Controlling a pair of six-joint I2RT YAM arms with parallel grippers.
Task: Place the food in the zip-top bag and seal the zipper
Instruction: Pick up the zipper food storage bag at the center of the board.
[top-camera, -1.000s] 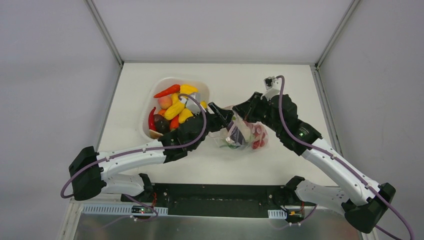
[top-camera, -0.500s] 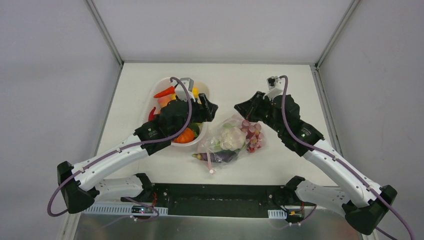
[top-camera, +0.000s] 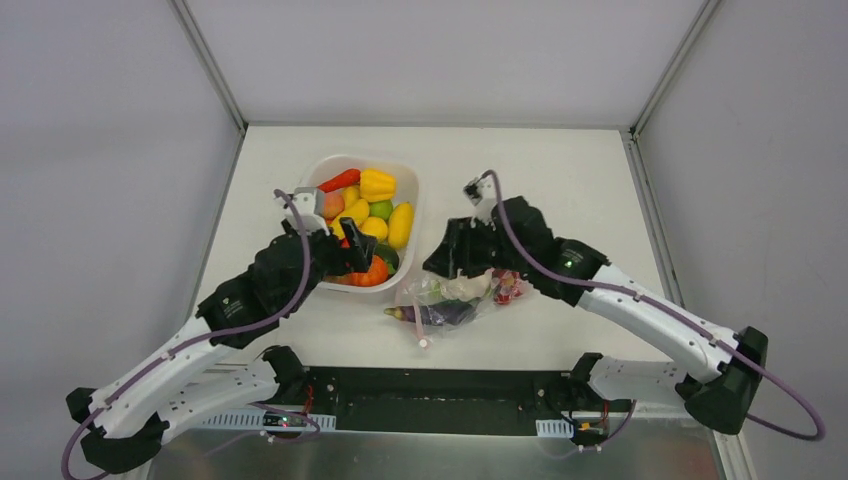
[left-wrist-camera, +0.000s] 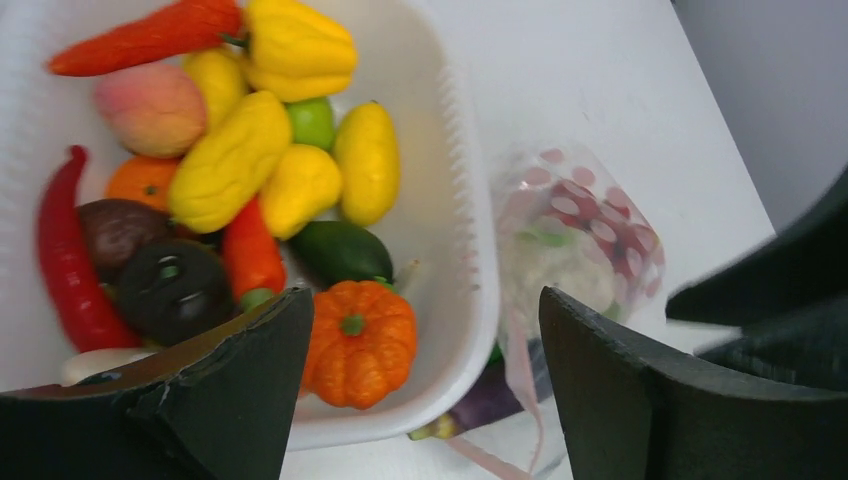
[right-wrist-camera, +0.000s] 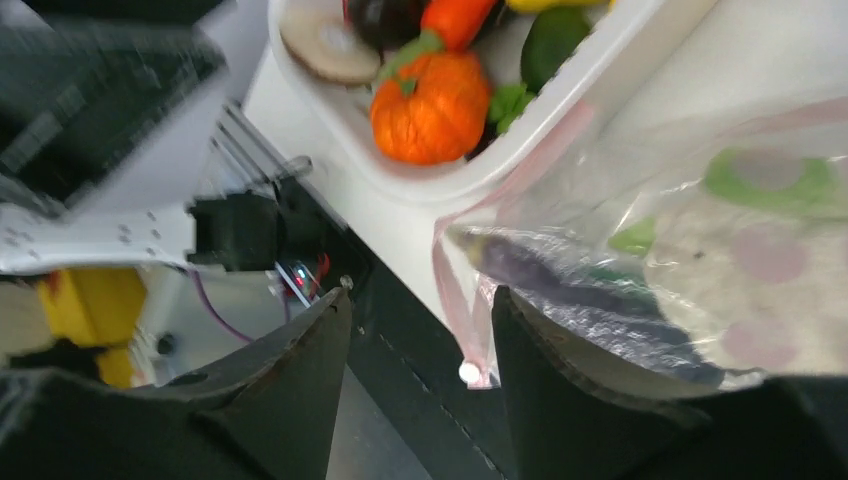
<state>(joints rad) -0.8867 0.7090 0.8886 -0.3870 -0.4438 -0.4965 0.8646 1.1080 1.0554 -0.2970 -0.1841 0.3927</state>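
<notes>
**Bag (top-camera: 455, 300) beside the tub (left-wrist-camera: 460, 200), both grippers let go**

Nearest the arm bases, the one clear bag lies flat on the table (top-camera: 560, 180), just beside the tub's right wall. Its pink zipper (right-wrist-camera: 447, 290) runs along the edge on the tub's side. Whether it is sealed I cannot tell. At the bag's near side lies one purple eggplant (top-camera: 440, 313). Beyond it are one white piece (top-camera: 465, 287) and some red food (top-camera: 508, 288) whose number I cannot make out.

The right gripper (right-wrist-camera: 420, 300) hangs over the bag's tub-side end. Its two fingers are parted and clamp nothing, and the pink edge shows in the gap beneath them. Whether it touches the plastic cannot be told.

The left gripper (left-wrist-camera: 425, 297) hovers over the tub's near rim, its two fingers spread wide with nothing between them.

Sixteen pieces of food can be counted in the one white tub.
- **Near end:** one orange pumpkin (left-wrist-camera: 360, 343), one dark green piece (left-wrist-camera: 340, 250) and one pale piece (left-wrist-camera: 100, 362).
- **Further in:** two dark rounds (left-wrist-camera: 170, 290), one red chili (left-wrist-camera: 65, 265) along the left wall and one orange (left-wrist-camera: 140, 180).
- **Through the middle:** five yellow pieces (left-wrist-camera: 230, 160).
- **Toward the far end:** one lime (left-wrist-camera: 312, 120) and one peach (left-wrist-camera: 150, 105).
- **Peppers:** two red peppers, a short one in the middle and a long one against the far wall.
</notes>
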